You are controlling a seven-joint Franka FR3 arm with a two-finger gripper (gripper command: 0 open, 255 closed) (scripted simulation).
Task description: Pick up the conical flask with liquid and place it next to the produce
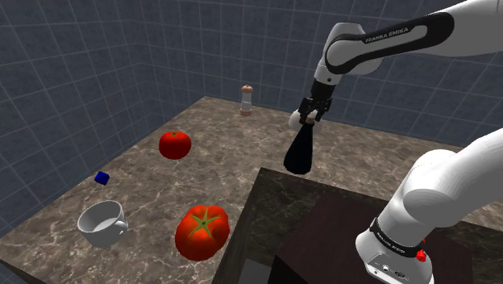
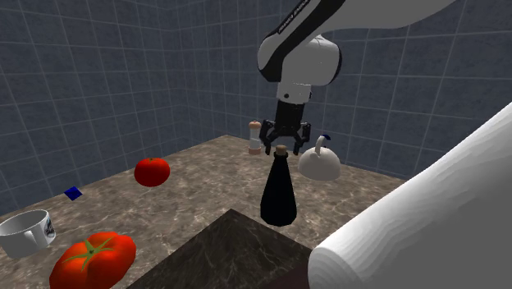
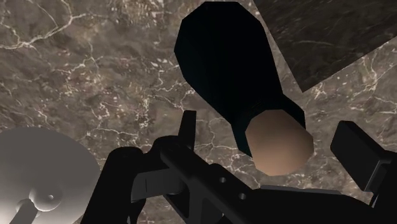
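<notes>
In the corner of the blue-grey tiled walls [image 1: 81,73] runs a brown counter [image 1: 145,194], stone-like, polished and veined with white. My stand [image 1: 278,202] is a darker block with the same veining, and its corner juts out over the counter.

The flask [image 1: 301,150] is the tallest loose thing. It is a smooth black cone, wide and rounded at the base and narrowing to a slim neck plugged with a tan cork [image 3: 280,143]. It stands upright on the counter just off the stand's corner.

The big tomato [image 1: 201,231] is glossy red, lobed and topped with a green star. The small tomato [image 1: 175,144] is rounder and sits farther back. The flask is well apart from both.

A white, domed kettle [image 2: 319,162] sits just behind the flask. There is also a white mug [image 1: 101,223], a slim shaker [image 1: 247,100] with a brown cap, and a tiny blue cube [image 1: 101,177].

My pincer [image 2: 284,146] hangs straight over the flask's top, spread wide. The fingers [image 3: 356,149] flank the cork and neck on either side, and the wrist view shows counter between each finger and the flask, so I hold nothing.
</notes>
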